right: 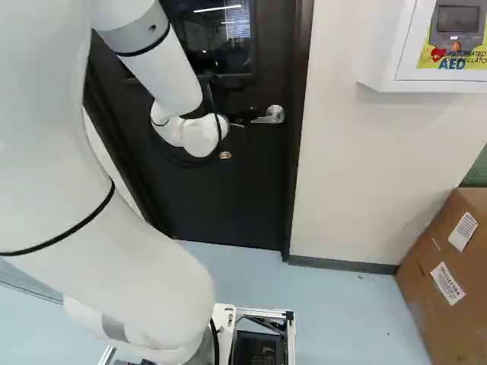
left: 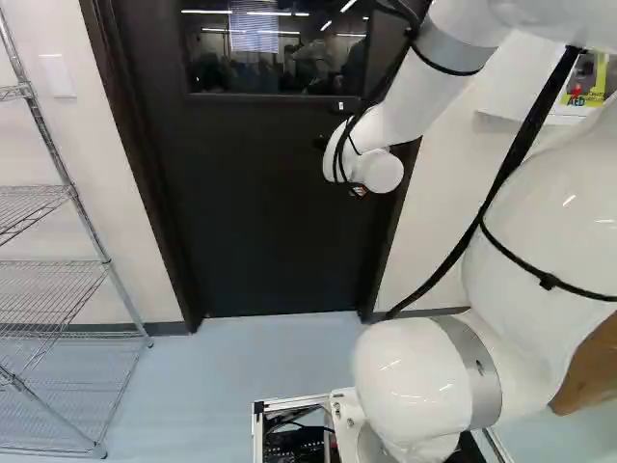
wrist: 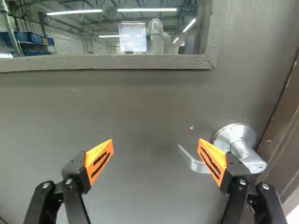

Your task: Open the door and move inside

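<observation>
The door (left: 260, 231) stands ahead of the base (right: 262, 313), shut within its dark frame (left: 120, 106). Its bottom edge runs close above the pale blue floor (left: 227, 362); floor shows between it and the base's front edge. The frame's edges bound the way through on both sides, and bare wall (right: 346, 175) continues to the door's right.

The door is dark and flat, appearing greyer in the wrist view, with a window (wrist: 107, 42) in its upper part, edged by a moulding and carrying bright ceiling-light streaks. A silvery lever handle (right: 272, 115) sits near the door's right edge, below the window, on a round rose; its lever reaches inward across the door and ends in a bent tip.

The fingers (right: 247, 115) are before the door at the handle, spread wide, with orange pads (wrist: 99, 161) and nothing gripped. One finger overlaps the lever in the wrist view; whether they touch I cannot tell. The arm (left: 410, 96) reaches across the door's upper right in the left base view.

Left of the door, a wire rack (left: 58, 260) stands by the wall, beneath and beside a switch plate (left: 58, 75). Right of the door hang an AED cabinet (right: 434, 84) and, lower and farther out, stands a cardboard box (right: 449, 274).
</observation>
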